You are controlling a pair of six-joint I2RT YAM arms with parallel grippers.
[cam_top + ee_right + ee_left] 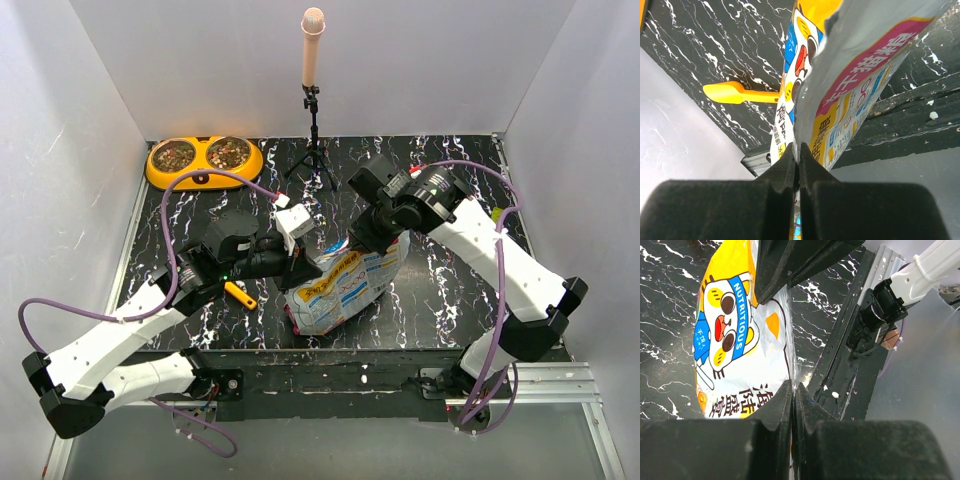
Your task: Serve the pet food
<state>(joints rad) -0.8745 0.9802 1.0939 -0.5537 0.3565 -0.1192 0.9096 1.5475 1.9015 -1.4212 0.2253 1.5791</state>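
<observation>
Both jaws pinching pet food bag (342, 290), opposite edges

Small brown and reddish pet food (175, 155) lies in both cups of the orange double bowl (205, 180); its crinkly white bag (345, 285) is well apart.

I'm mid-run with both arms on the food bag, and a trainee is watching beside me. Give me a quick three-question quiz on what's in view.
1. True or false: the left pincer and the right pincer are both shut on the bag.
2. What lies in the two steel cups of the orange double bowl?
3. Where is the yellow scoop? A: inside the bag. B: flat on the table, left of the bag in the top view. C: held by the right pincer.

Key: 1 true. 2 kibble, in both cups. 3 B.
</observation>
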